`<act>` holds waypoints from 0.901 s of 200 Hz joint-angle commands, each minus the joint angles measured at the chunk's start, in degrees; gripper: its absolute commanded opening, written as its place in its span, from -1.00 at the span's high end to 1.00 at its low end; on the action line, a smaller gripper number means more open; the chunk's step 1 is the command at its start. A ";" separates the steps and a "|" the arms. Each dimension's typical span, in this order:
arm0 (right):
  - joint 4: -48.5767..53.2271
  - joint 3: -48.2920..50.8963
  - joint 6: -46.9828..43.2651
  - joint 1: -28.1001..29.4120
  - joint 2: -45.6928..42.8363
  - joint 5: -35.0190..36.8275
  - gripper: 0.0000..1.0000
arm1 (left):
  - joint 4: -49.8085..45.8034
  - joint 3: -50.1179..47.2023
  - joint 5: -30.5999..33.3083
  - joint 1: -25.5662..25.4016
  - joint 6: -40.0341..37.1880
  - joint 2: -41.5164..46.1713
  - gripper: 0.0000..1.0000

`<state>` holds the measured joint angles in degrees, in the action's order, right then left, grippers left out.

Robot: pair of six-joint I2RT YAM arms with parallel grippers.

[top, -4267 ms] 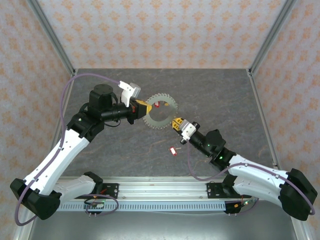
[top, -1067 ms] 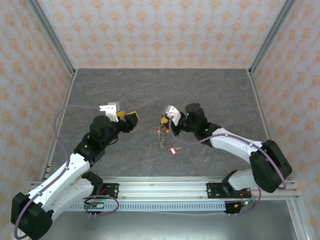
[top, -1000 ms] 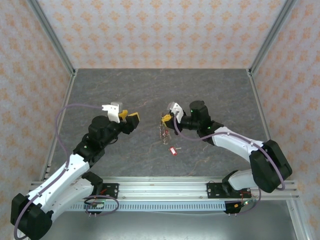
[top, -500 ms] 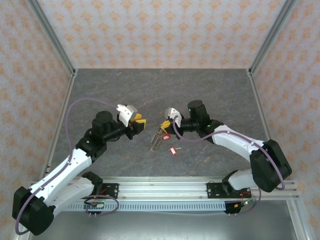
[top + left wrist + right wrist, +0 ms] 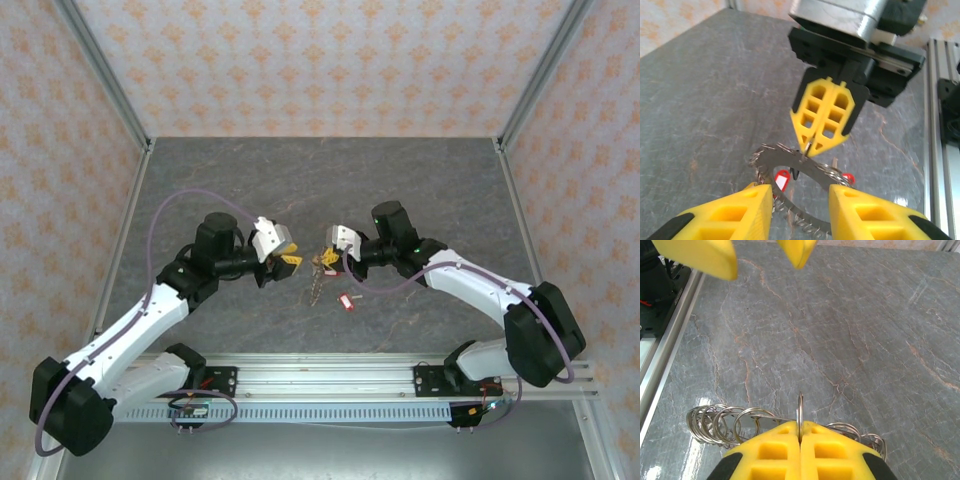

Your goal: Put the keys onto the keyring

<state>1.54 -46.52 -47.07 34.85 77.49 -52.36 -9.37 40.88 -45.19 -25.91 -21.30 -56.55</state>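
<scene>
Right fingers (image 5: 816, 112), pressed together, pinched the keyring (image 5: 782, 159) with its keys (image 5: 782, 180) above the desk (image 5: 400, 180); left fingers (image 5: 740, 210) stood spread just left of it.

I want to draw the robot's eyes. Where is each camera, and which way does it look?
Top: high behind the robot, looking down on the table; left arm, right arm, left gripper and right gripper show.
Left wrist: on the left arm, facing the right gripper, which pinches the keyring; its own yellow fingers show below.
Right wrist: on the right arm, facing the left gripper; its shut fingers show below.
Shared: both wrist views see the keyring and the other gripper.
</scene>
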 commanded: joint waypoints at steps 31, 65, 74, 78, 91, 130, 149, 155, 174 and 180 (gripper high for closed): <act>-0.86 -2.74 -2.87 0.39 -1.88 -4.41 1.00 | 0.22 1.62 -2.46 -2.19 -6.20 -2.75 0.30; -0.21 -3.54 -3.56 0.33 -1.25 -6.08 1.00 | 2.34 2.46 -0.43 -4.13 -7.66 -5.54 0.30; -0.23 -3.57 -3.42 0.31 -1.14 -6.52 1.00 | 2.40 2.65 -0.38 -4.40 -8.08 -6.38 0.30; -0.26 -3.66 -3.34 0.32 -1.08 -6.89 1.00 | 2.42 2.74 -0.34 -4.54 -8.19 -6.56 0.31; 0.24 -4.04 -3.20 0.31 -0.80 -7.61 1.00 | 3.34 2.56 -0.15 -4.87 -8.28 -6.96 0.31; 2.47 -4.98 -3.79 0.35 0.26 -9.40 1.00 | 8.34 0.73 3.24 -5.33 -7.20 -6.29 0.29; 2.53 -4.98 -3.78 0.32 0.17 -9.43 1.00 | 8.83 0.60 3.79 -5.35 -7.10 -6.29 0.28; 2.61 -5.00 -3.82 0.32 0.09 -9.47 1.00 | 8.76 0.62 3.66 -5.37 -7.09 -6.45 0.28; 3.48 -5.32 -4.06 0.31 0.13 -9.83 1.00 | 8.82 1.10 2.46 -5.30 -7.00 -7.13 0.30; 3.51 -5.34 -4.01 0.32 0.20 -9.93 1.00 | 8.72 1.40 2.07 -5.37 -7.00 -7.48 0.32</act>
<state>5.19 -49.52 -49.63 34.85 77.60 -58.59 -3.16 41.67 -42.81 -30.76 -27.99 -63.64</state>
